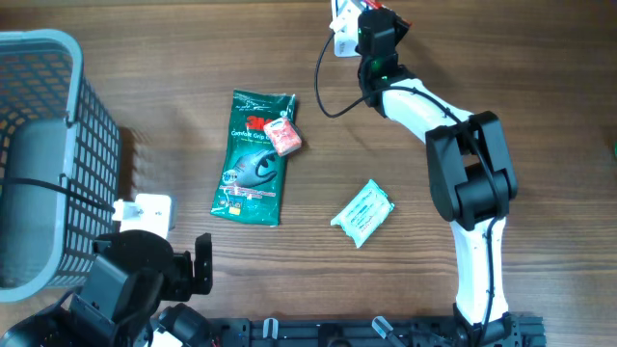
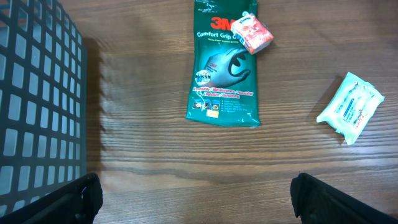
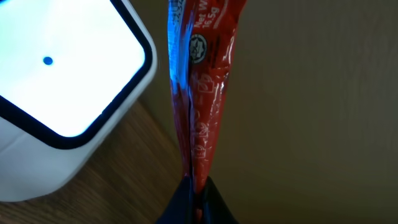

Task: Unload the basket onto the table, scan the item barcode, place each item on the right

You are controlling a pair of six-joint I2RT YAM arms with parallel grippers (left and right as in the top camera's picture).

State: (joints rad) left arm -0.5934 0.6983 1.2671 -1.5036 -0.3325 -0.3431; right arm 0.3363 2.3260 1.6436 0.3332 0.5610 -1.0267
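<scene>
Packet (image 3: pixel 199 93) (red, glossy) sat at the table's (image 1: pixel 193 58) far edge, pinched at one end by the right claw (image 3: pixel 196 190), just beside the white scanner (image 3: pixel 62 93). Left claw (image 2: pixel 198 198) stood spread beside the basket (image 2: pixel 37 106).

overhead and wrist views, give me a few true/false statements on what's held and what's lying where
1. The right gripper is shut on a red packet. True.
2. The left gripper holds the green glove pack. False: it is open and empty, and the pack lies flat on the table.
3. A small red-and-white pack rests on the glove pack's upper corner. True.
4. The wipes pack sits inside the basket. False: it lies on the table, right of the glove pack.
5. The white scanner is right beside the red packet. True.
</scene>
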